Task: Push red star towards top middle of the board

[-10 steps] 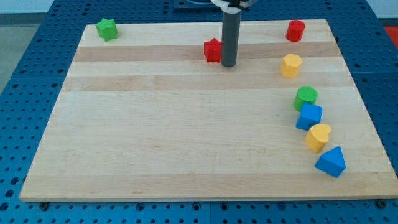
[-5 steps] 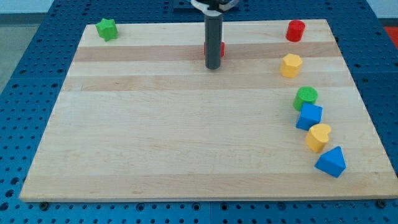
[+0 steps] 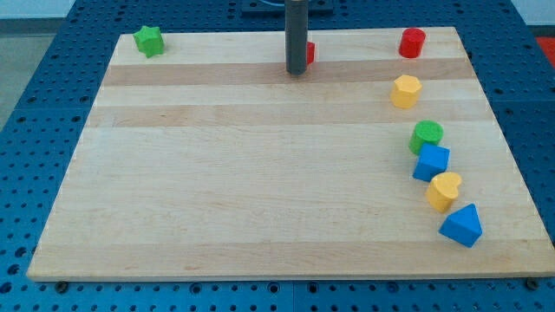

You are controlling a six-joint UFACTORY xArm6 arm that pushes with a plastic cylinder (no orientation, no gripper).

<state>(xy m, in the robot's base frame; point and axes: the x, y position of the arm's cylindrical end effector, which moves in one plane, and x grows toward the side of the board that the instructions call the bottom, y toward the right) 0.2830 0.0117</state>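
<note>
The red star lies near the top middle of the wooden board. The dark rod stands in front of it and hides most of it; only a red sliver shows at the rod's right side. My tip rests on the board just below and slightly left of the star, touching it or very close to it.
A green star sits at the top left corner. A red cylinder is at the top right, a yellow hexagon below it. Down the right side lie a green cylinder, blue cube, yellow heart and blue triangle.
My tip moved left from the star's right side to below it, then up the view. The red star slid up the view, toward the board's top edge. The other blocks stayed put.
</note>
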